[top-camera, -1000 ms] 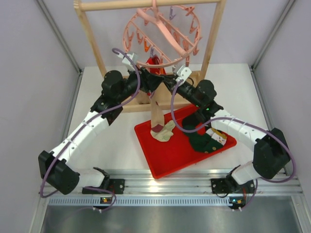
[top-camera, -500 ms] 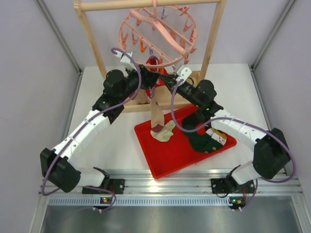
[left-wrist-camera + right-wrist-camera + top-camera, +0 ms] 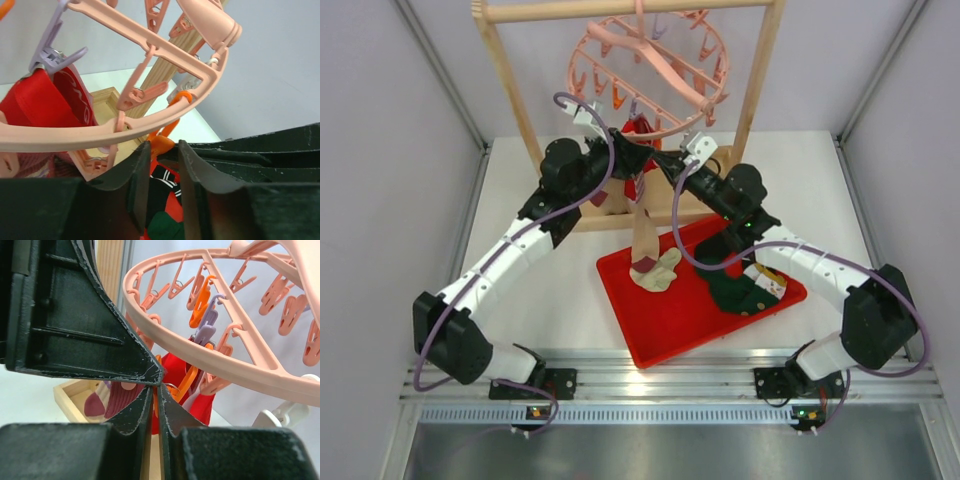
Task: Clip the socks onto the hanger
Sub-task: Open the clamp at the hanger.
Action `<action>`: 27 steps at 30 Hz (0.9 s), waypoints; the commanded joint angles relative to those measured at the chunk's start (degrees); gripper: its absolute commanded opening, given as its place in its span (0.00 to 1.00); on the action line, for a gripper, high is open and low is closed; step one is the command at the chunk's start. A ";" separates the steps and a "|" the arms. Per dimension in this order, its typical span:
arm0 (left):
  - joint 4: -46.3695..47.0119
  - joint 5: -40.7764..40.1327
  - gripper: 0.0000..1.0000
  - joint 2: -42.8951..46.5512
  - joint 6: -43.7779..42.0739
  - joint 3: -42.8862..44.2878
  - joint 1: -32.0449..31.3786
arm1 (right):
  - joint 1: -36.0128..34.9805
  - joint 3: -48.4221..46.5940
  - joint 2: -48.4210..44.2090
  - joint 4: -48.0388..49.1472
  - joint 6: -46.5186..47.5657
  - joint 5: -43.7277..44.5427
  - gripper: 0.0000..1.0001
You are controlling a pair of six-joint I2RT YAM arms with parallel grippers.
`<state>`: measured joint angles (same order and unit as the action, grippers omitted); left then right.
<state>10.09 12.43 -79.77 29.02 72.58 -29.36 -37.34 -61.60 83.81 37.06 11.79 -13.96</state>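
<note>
The pink round hanger (image 3: 645, 75) hangs from the wooden rack, and a red sock (image 3: 638, 128) is clipped under it. My left gripper (image 3: 628, 160) reaches up to the ring; in the left wrist view its jaws (image 3: 161, 156) pinch an orange peg (image 3: 162, 142). My right gripper (image 3: 665, 165) is beside it, shut (image 3: 156, 387) at the orange peg, and the tan sock (image 3: 642, 235) dangles to the red tray (image 3: 660, 330). The sock's purple patches and ribbed cuff (image 3: 107, 400) show in the right wrist view. A cream sock (image 3: 662, 270), a dark green sock (image 3: 730, 290) and a black striped sock (image 3: 770, 282) lie in the tray.
The wooden rack (image 3: 510, 85) has uprights on both sides and a base frame (image 3: 610, 215) under the hanger. A purple peg (image 3: 50, 50) grips the red sock (image 3: 35, 100). Grey walls close in the white table (image 3: 540, 300) left and right.
My left arm has moved toward the ring, and its jaws have narrowed onto the orange peg. The hanger has swung slightly. The right arm and the tan sock have stayed put.
</note>
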 commanded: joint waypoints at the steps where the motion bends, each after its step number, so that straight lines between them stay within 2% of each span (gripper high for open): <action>1: 3.89 0.67 0.31 -0.92 2.27 2.39 0.45 | -0.98 -0.63 -2.95 2.76 -1.25 -3.10 0.07; 6: 3.01 -0.73 0.15 -1.27 3.50 2.57 1.24 | -0.89 0.34 -4.00 2.58 -1.33 -3.18 0.08; 9: 2.13 -1.79 0.04 -1.27 3.68 2.66 1.94 | -0.98 0.78 -5.06 1.01 -1.33 -3.18 0.12; 10: 1.52 -1.79 0.00 -1.36 3.77 2.83 2.46 | -0.89 1.04 -5.93 0.39 -1.33 -2.57 0.18; 12: 0.90 -1.44 0.00 -1.01 4.38 2.83 3.17 | -0.54 1.22 -6.90 -1.28 -2.12 -1.96 0.25; 14: 0.64 0.22 0.00 -0.83 4.65 2.83 4.31 | 0.34 1.49 -8.39 -4.26 -3.00 -1.25 0.27; 18: 0.55 4.09 0.00 0.05 4.65 2.04 5.81 | 2.45 0.70 -8.75 -9.63 -6.33 -2.82 0.40; 23: -0.24 6.82 0.00 -0.04 4.73 2.13 6.86 | 3.07 -2.55 -6.38 -12.53 -9.06 -9.24 0.46; 27: -0.86 7.52 0.00 0.05 4.82 2.75 6.95 | 2.28 -4.84 -3.92 -12.54 -10.21 -9.69 0.47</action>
<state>8.99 17.10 -81.06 33.58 73.08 -22.41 -34.70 -62.17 78.65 24.82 3.86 -21.06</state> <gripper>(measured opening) 0.028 0.468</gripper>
